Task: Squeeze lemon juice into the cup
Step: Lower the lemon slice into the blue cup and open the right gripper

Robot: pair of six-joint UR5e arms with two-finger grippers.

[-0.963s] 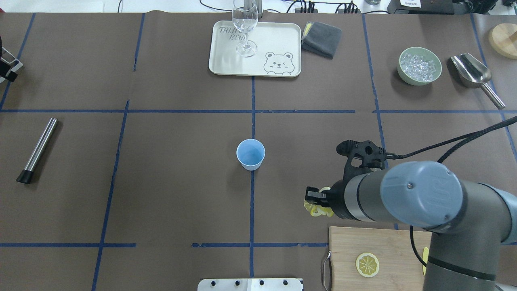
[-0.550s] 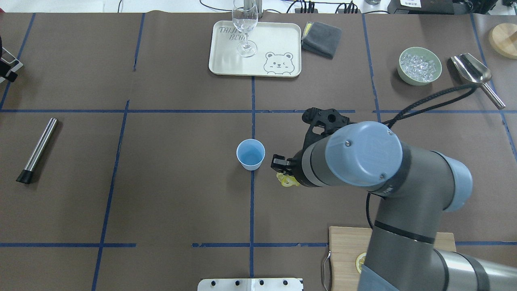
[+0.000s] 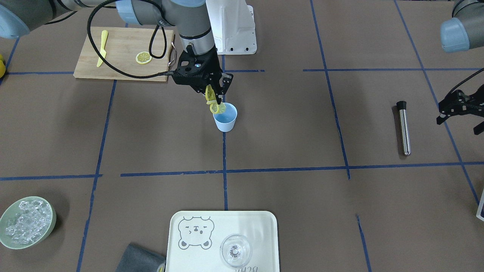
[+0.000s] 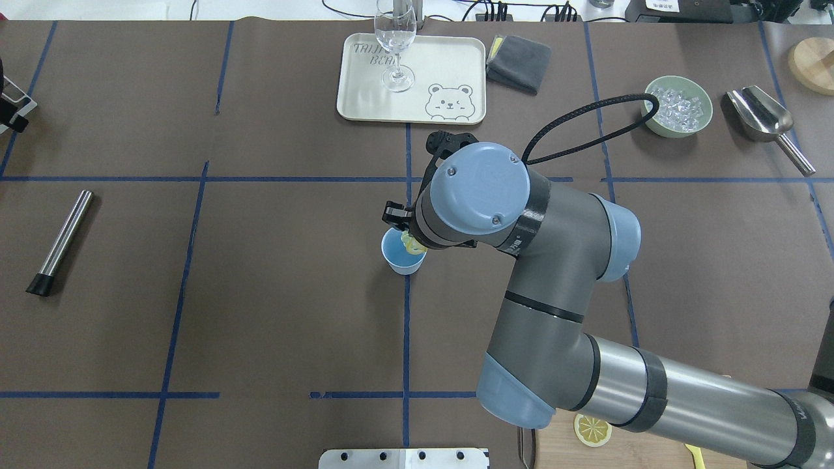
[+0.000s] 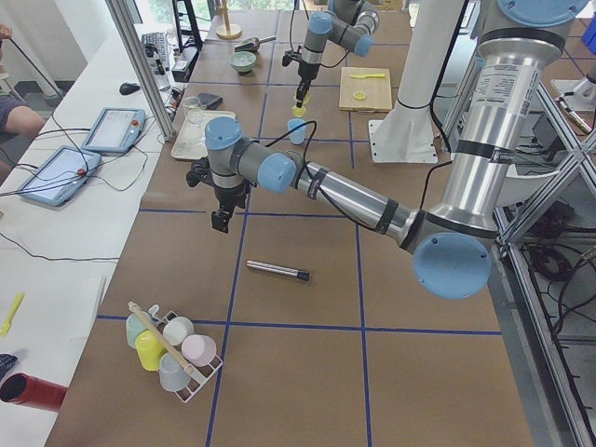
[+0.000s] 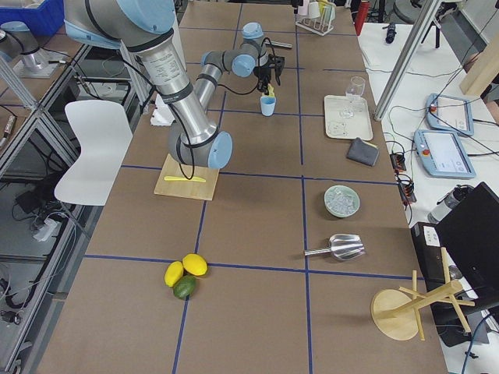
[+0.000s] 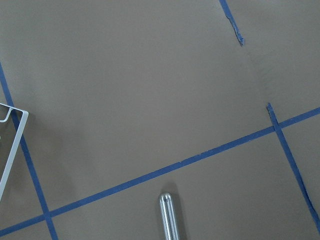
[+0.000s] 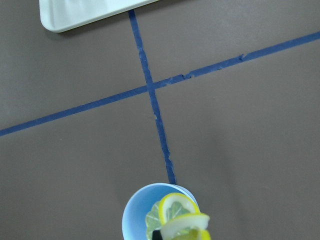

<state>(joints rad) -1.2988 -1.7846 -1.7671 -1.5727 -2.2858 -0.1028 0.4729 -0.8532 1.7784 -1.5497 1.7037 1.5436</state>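
Brown-papered tabletop (image 3: 287,124), crossed by blue tape: at its middle the right pincer (image 3: 216,99) grips fanned lemon slices (image 3: 217,108) just over the light-blue cup (image 3: 226,121) rim. Well apart, the left pincer (image 3: 458,125) hangs spread, empty.

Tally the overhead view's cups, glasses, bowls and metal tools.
Cups: 1, the light-blue cup
Glasses: 1, the wine glass
Bowls: 1, the green bowl
Metal tools: 2, the muddler and the scoop
Total: 5

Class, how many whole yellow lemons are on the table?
2. The first lemon touches the second lemon, beside a green fruit, in the right side view. None seems hidden.
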